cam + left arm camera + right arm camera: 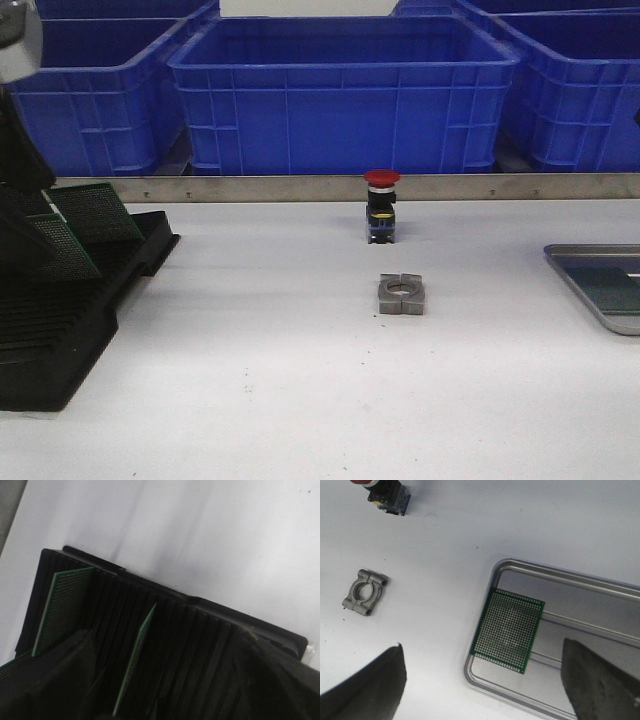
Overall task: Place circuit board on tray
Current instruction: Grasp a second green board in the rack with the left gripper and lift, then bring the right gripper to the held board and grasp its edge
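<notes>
one circuit board [508,630] lies in one tray [560,577]; at least three boards [62,607] stand in rack [200,645]; both claws released.

1. The shallow silver-grey metal tray [555,575] with raised rim, rounded corners and ridged bottom lies flat on the white tabletop [300,400], at its right edge in the front view.
2. A green perforated rectangular circuit board [508,630] lies flat inside the tray, against one rim.
3. At least three more green circuit boards [62,605] stand tilted in slots of the black rack.
</notes>
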Controlling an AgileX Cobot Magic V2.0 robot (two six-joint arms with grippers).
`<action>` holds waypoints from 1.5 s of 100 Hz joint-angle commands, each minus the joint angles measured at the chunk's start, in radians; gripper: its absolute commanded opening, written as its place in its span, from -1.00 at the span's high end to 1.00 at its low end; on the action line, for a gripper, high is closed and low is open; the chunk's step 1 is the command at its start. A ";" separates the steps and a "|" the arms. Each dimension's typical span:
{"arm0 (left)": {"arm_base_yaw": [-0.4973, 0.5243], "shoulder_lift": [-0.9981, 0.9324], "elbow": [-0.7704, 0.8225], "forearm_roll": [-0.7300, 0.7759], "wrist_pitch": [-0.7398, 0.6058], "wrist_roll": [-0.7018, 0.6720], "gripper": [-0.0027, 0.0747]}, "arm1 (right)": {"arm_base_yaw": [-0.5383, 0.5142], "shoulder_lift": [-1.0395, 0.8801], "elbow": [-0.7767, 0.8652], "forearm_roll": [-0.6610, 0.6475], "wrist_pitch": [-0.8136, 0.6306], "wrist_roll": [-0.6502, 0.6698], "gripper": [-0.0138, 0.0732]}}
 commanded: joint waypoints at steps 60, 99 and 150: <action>0.004 0.114 -0.110 0.010 -0.030 -0.037 0.97 | 0.001 -0.043 -0.028 0.037 -0.006 -0.010 -0.80; 0.003 -0.047 -0.112 -0.062 0.140 -0.037 0.97 | 0.006 -0.103 -0.028 0.037 0.014 -0.033 -0.80; -0.027 -0.094 -0.112 -0.571 0.554 -0.015 0.97 | 0.311 -0.199 -0.028 0.037 0.158 -0.248 -0.80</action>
